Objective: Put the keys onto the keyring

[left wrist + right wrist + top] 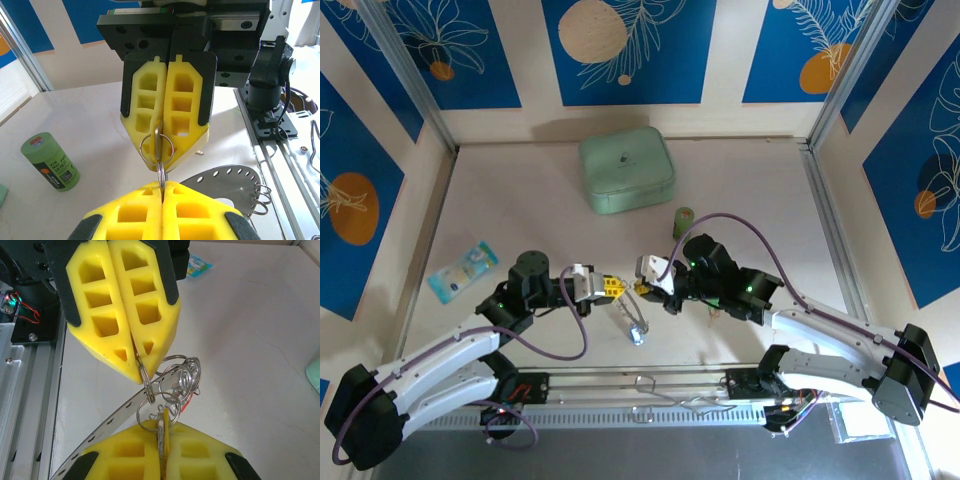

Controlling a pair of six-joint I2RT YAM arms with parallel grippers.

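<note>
From above, the left gripper [617, 289] and the right gripper [642, 288] meet tip to tip over the near middle of the pale table [530, 200]; a silvery metal keyring [630, 293] of linked wire loops sits between them, and a perforated grey metal strip [635, 324] hangs below, above the table; the loops are too small to make out there.

This view alone takes in the whole layout; a mint-green rounded case [627, 172] lies at the far middle, an upright green cylinder [685, 221] stands near the right gripper, and a blue and white packet [463, 270] lies well off to the left.

The left wrist camera gives the detail; its own yellow fingers [135, 215] are pressed together on a thin edge-on piece of metal; the right gripper [161, 162] opposite is closed on a flat piece of metal, seen edge-on, with a round loop through it; the strip [225, 179] passes low to the right with wire loops at its end; the cylinder [50, 161] stands on the table to the left.

The right wrist camera shows the reverse; its own fingers [200, 455] are clamped on a flat edge-on piece; the left gripper [135, 367] above pinches a loop; beside it a tangle of keyring [180, 377] loops is threaded on the strip [107, 425]; a red sliver [186, 402] shows among them, too small to identify.
</note>
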